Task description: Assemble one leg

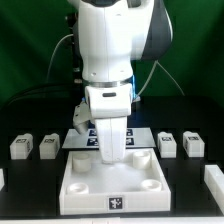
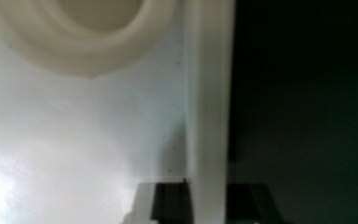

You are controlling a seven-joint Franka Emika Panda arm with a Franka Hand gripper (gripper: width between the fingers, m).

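Observation:
Several small white legs with tag marks lie on the black table in the exterior view: two at its left [image 1: 20,147] [image 1: 47,147] and two at its right [image 1: 167,143] [image 1: 193,143]. None is held. The large white tabletop [image 1: 80,185] with round corner sockets lies flat in front. My gripper [image 1: 110,152] is down at the tabletop's far edge. In the wrist view my gripper [image 2: 210,190] straddles the tabletop's edge wall [image 2: 206,100], one dark finger [image 2: 169,205] on each side and pressed against it. A round socket [image 2: 87,30] shows nearby. No leg shows in the wrist view.
The marker board [image 1: 147,133] lies behind the tabletop, partly hidden by the arm. Another white part [image 1: 215,182] sits at the exterior view's right edge, and one [image 1: 78,134] at its left edge. Cables hang behind the arm.

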